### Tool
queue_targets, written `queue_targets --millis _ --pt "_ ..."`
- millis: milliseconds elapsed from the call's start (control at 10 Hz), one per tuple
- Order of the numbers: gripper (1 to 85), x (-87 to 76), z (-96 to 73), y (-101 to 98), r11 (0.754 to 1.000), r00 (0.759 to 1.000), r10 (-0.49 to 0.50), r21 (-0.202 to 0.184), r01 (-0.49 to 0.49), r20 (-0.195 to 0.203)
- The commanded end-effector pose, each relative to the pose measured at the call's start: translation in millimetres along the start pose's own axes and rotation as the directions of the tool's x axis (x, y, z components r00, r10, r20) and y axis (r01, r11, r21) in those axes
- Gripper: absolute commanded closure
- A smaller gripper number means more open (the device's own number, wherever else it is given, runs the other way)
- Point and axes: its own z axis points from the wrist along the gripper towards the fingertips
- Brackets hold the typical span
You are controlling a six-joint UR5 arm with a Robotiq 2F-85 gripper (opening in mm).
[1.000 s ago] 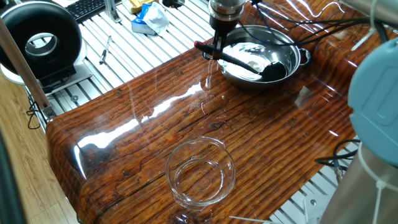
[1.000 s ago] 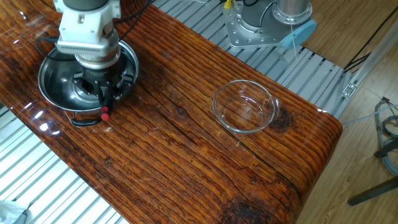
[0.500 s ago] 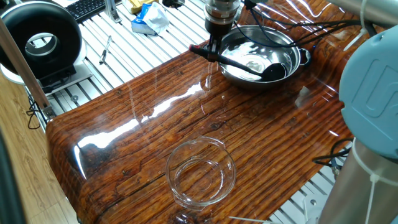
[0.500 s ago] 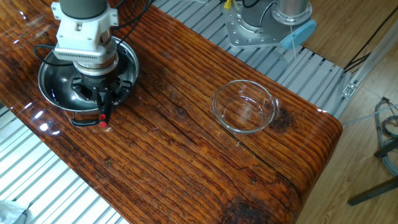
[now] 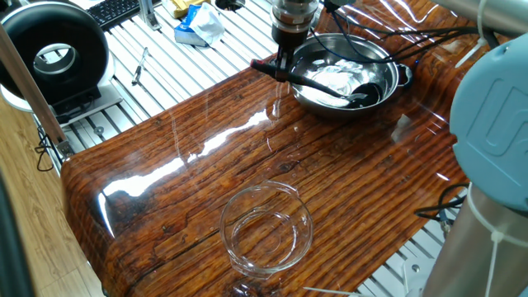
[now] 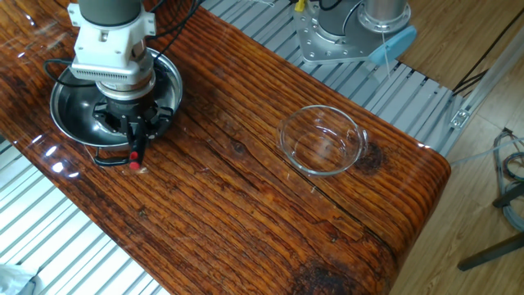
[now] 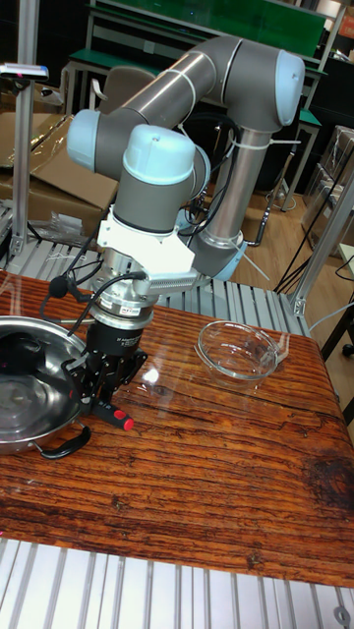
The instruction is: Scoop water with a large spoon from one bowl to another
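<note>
Gripper (image 5: 283, 66) pinches the black ladle (image 5: 326, 84) near its red tip — cup sunk in the steel bowl (image 5: 386, 59), upper frame, apparently to fill.

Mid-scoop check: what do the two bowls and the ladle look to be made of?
The big bowl looks like polished steel: mirror-bright wall, small dark side handles. The small bowl looks like clear glass: the wood grain shows through it and the rim is thick. The ladle looks like matte black plastic with a red tip, held by the hand.

Shiny steel bowl (image 5: 388, 59), clear glass bowl (image 5: 266, 226), glossy wood-grain table (image 5: 190, 165), black plastic ladle (image 5: 330, 85)
</note>
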Motion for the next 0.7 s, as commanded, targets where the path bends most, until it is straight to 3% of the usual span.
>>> queue_targets --millis 0,600 --pt "84.7 -1.1 -2.8 -2.0 1.000 1.000 0.028 0.013 -0.028 0.006" --pt "84.7 0.6 -2.9 -7.0 0.997 0.998 0.068 0.033 -0.068 0.001"
